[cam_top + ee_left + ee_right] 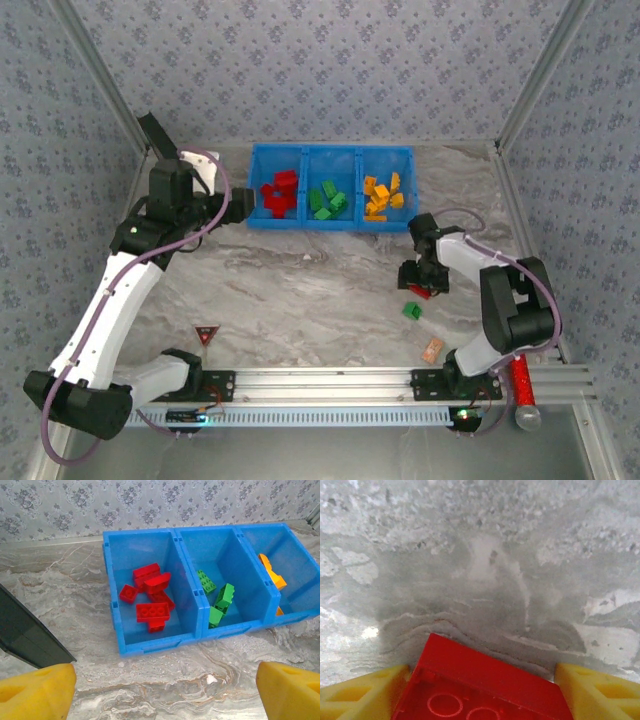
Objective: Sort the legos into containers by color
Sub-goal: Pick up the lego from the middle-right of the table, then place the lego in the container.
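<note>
The blue tray (330,150) stands at the back of the table, with red legos (280,193) in its left compartment, green ones (328,198) in the middle and orange-yellow ones (380,197) on the right. My left gripper (245,207) hovers open just in front of the tray's (155,642) left end, its yellow fingers (40,692) wide apart over bare table. My right gripper (420,285) is down on the table at the right, closing on a red lego (485,685) that fills the gap between its fingers (365,695). A green lego (412,311) lies loose just in front of it.
A small tan block (432,350) lies near the right arm's base. A red triangular sign (206,334) sits at the front left. A black flat strip (30,635) leans at the back left. A red and silver cylinder (522,385) rests outside the front right rail.
</note>
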Robot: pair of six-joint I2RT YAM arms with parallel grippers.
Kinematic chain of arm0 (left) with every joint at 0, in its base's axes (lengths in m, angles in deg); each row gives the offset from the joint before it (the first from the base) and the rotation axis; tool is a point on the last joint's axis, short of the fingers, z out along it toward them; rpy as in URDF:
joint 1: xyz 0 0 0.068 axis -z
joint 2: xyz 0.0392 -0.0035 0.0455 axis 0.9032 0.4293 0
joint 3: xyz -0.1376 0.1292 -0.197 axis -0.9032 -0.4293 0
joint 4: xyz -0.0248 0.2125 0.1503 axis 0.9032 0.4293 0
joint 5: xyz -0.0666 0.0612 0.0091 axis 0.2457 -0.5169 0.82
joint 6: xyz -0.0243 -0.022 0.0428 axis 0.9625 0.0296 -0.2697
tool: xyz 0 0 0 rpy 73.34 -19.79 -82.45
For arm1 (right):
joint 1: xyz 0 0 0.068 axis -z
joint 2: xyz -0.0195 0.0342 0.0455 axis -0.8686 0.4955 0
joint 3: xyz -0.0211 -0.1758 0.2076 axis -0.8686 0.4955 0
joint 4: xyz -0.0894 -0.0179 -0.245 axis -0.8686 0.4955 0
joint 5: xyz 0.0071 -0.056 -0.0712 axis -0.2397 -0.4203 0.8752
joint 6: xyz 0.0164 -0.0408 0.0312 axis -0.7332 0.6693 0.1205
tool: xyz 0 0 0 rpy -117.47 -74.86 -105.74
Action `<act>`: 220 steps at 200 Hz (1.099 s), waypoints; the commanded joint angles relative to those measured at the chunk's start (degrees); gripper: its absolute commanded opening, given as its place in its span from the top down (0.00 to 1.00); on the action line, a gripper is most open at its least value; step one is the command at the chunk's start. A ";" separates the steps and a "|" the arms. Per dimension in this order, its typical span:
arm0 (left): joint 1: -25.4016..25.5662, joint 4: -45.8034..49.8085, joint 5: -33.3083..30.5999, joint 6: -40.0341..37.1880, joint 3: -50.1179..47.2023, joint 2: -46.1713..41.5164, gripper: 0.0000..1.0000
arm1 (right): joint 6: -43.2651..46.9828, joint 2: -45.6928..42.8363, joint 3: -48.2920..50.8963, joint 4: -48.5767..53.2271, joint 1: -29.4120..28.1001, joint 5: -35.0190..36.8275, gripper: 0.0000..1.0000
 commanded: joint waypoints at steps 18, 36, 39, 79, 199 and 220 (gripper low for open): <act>-0.55 -0.95 -0.23 -0.73 -0.22 -0.56 0.07 | 0.30 1.68 -2.70 0.34 -1.04 -0.47 0.34; -0.55 -1.02 -0.23 -0.78 -0.22 -0.67 0.07 | 0.52 0.89 -4.56 1.52 -1.51 -0.38 0.37; -0.55 -1.07 -0.23 -0.78 -0.22 -0.67 0.07 | 0.60 0.69 -5.04 1.87 -1.62 -0.33 0.37; -0.55 -0.91 -0.74 -0.95 -0.27 -1.28 0.06 | 4.04 -1.10 -18.34 8.54 -5.34 2.73 0.39; -0.72 -0.40 -4.09 -2.25 -0.30 -4.61 0.04 | 26.13 35.72 -82.09 2.18 -20.31 6.19 0.40; -0.72 -0.73 -4.41 -2.23 -0.81 -5.05 0.03 | 29.09 41.53 -88.67 -0.53 -22.40 5.44 0.40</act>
